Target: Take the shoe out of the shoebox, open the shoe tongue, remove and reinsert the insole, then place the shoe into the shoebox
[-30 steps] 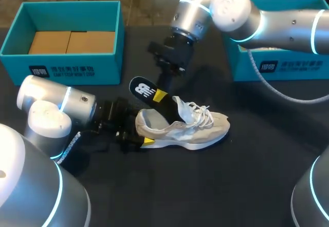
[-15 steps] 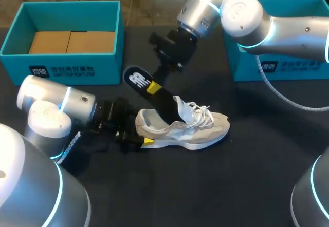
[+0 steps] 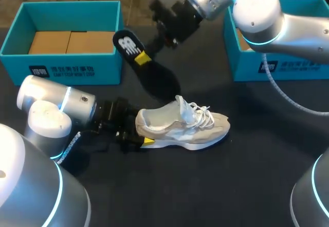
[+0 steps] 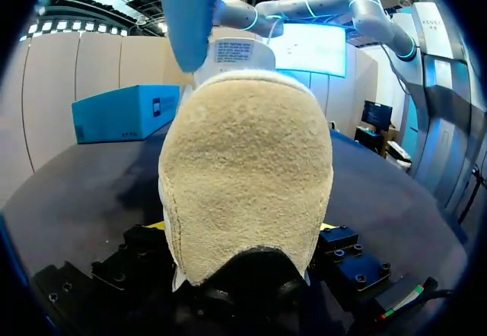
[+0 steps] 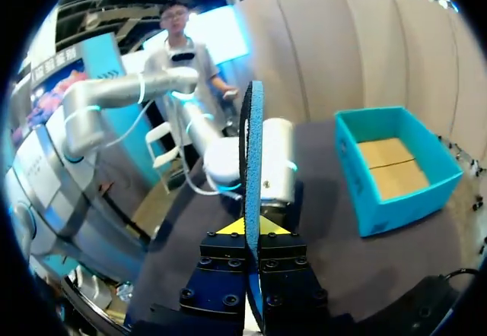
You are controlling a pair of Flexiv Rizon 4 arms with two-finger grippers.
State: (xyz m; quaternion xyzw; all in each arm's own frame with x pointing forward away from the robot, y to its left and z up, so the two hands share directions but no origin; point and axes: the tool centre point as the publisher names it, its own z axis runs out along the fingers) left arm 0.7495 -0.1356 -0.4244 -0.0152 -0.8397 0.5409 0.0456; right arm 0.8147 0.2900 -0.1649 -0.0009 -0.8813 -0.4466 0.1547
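A beige shoe (image 3: pixel 190 127) lies on its sole on the dark table, toe to the right. My left gripper (image 3: pixel 140 134) sits around its heel (image 4: pixel 247 176), one finger pressed against each side, holding it. My right gripper (image 3: pixel 143 57) is shut on the black insole (image 3: pixel 155 77), which hangs tilted in the air behind and left of the shoe, wholly out of it. In the right wrist view the insole (image 5: pixel 252 153) stands edge-on between the closed fingers of the right gripper (image 5: pixel 253 231). Its blue underside (image 4: pixel 186 9) shows above the heel in the left wrist view.
A teal shoebox (image 3: pixel 61 69) with a cardboard insert stands at the back left. A second teal box (image 3: pixel 277 65) stands at the back right under my right arm. Bare dark table lies in front of and to the right of the shoe.
My right gripper has drawn the insole up and back to the left, out of the shoe's opening. The shoe and my left gripper have stayed in place.
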